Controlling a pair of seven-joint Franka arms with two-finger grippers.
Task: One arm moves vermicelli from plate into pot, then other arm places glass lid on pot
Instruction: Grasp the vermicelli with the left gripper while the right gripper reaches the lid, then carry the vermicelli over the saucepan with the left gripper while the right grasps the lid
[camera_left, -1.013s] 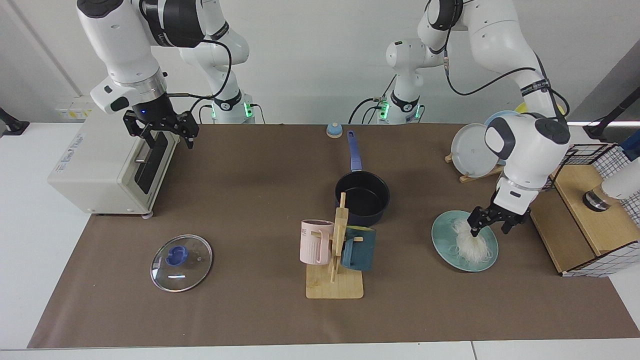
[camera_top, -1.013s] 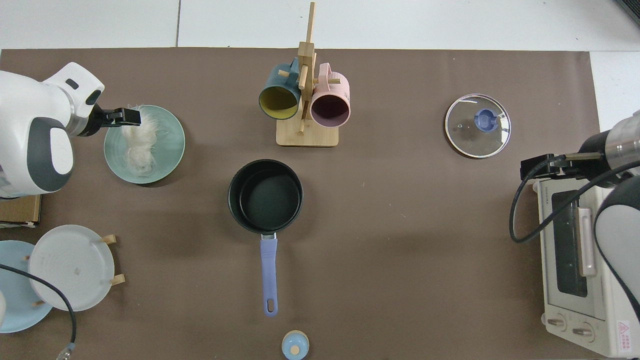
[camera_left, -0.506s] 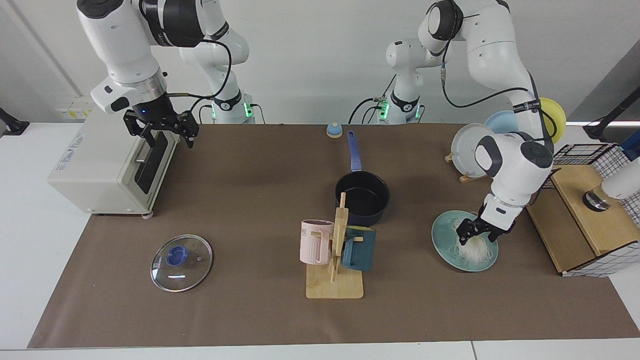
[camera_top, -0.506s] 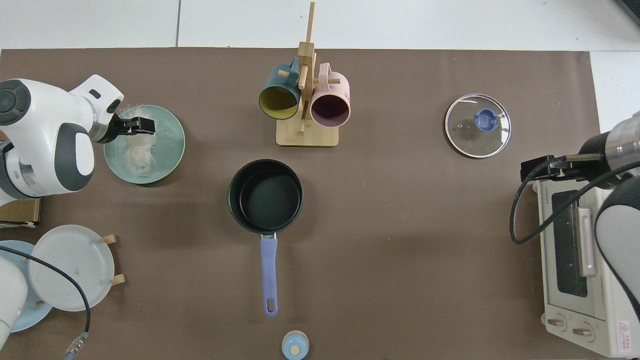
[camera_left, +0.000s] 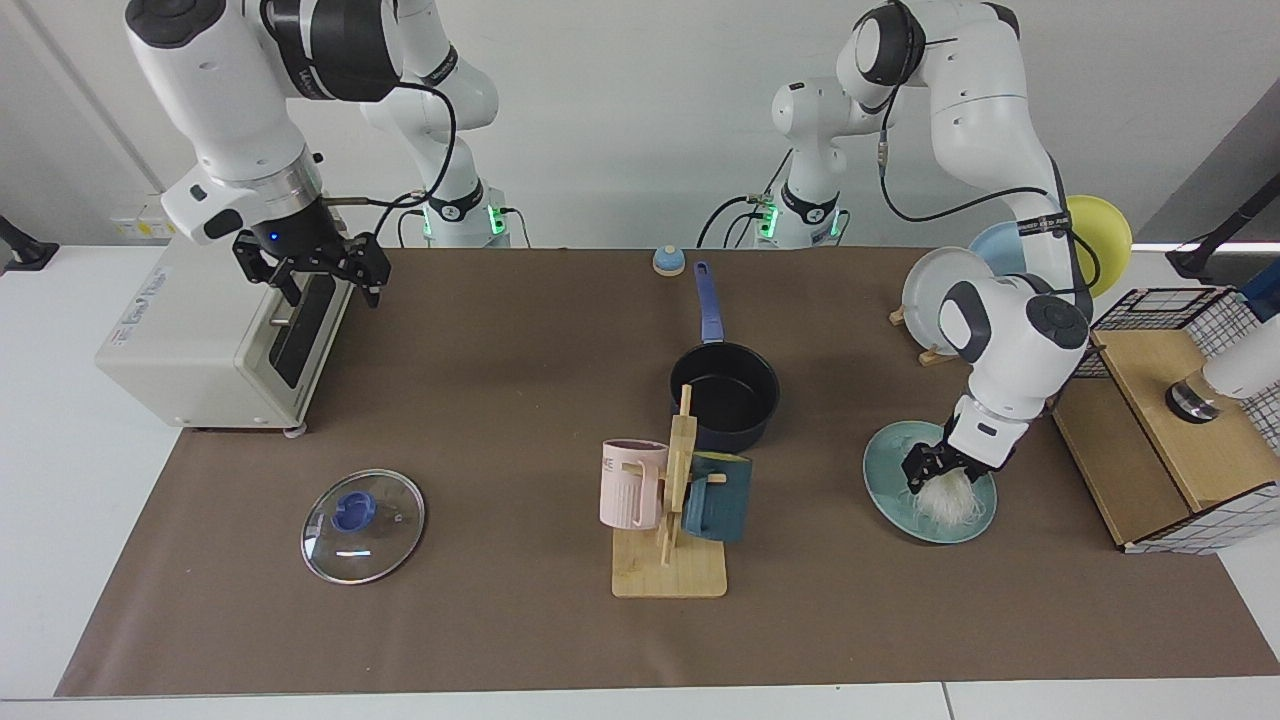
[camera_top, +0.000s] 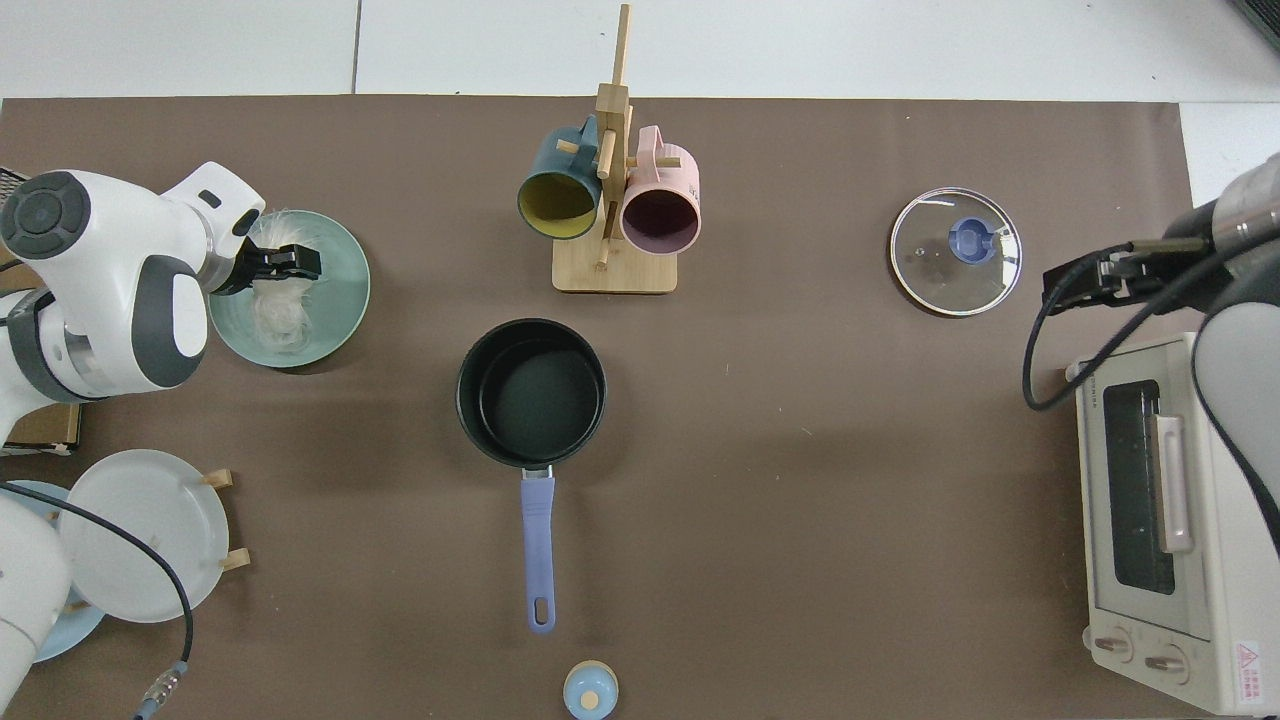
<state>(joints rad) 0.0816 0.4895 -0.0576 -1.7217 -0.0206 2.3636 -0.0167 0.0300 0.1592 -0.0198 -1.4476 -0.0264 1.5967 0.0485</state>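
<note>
Vermicelli (camera_left: 944, 497) sits in a wispy white heap on the teal plate (camera_left: 885, 482), and the left pincer (camera_left: 933, 470) is right down in it, fingers pressed into the top of the strands and just starting to close on them. From above, that same left pincer (camera_top: 283, 265) reaches in over the plate's (camera_top: 345, 290) rim with the vermicelli (camera_top: 274, 300) bunched beneath it.

Over to the pot (camera_left: 725, 395): it stands near the middle of the tabletop (camera_left: 500, 400), black inside showing bare, its blue handle pointing toward the robots' bases. Just in front of it is a wooden mug rack (camera_left: 672, 520) with a pink mug (camera_left: 630, 483) and a dark teal mug (camera_left: 716, 498).

Well apart on the other side, the glass lid (camera_left: 362, 525) lies flat on the tabletop, blue knob up. The right arm is moving, its right pincer (camera_left: 312, 262) spread and holding nothing, in the air beside the toaster oven (camera_left: 215, 335).
</note>
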